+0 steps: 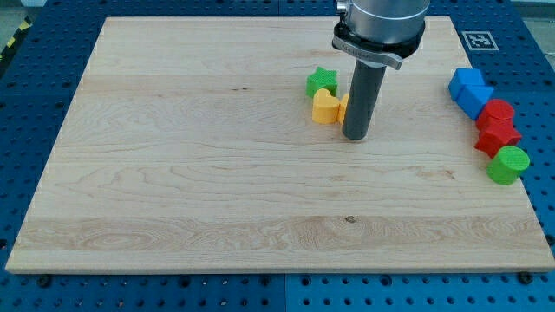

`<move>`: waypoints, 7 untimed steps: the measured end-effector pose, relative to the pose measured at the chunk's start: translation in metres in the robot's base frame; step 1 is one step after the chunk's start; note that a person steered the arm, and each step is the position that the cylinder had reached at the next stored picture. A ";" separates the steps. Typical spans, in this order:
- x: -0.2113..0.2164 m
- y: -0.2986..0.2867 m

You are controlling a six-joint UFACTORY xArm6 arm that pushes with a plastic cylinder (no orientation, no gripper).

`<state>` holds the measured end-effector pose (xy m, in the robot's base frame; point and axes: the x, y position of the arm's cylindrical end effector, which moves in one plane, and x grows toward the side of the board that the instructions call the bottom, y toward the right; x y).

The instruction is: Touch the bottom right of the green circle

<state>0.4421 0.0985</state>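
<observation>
The green circle (508, 165) is a short green cylinder near the board's right edge, below the red blocks. My tip (356, 136) is at the lower end of the dark rod, in the upper middle of the board, far to the left of the green circle. The tip stands just right of the yellow heart block (325, 107) and in front of an orange-yellow block (343, 106) that the rod partly hides.
A green star block (322, 82) sits above the yellow heart. Two blue blocks (470, 91) lie at the right edge, with a red cylinder (498, 113) and a red star block (496, 136) below them. The wooden board (217, 173) lies on a blue perforated table.
</observation>
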 end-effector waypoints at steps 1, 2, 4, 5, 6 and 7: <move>-0.002 0.003; 0.019 0.021; 0.046 0.083; 0.078 0.098; 0.104 0.099; 0.108 0.099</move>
<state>0.5504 0.1974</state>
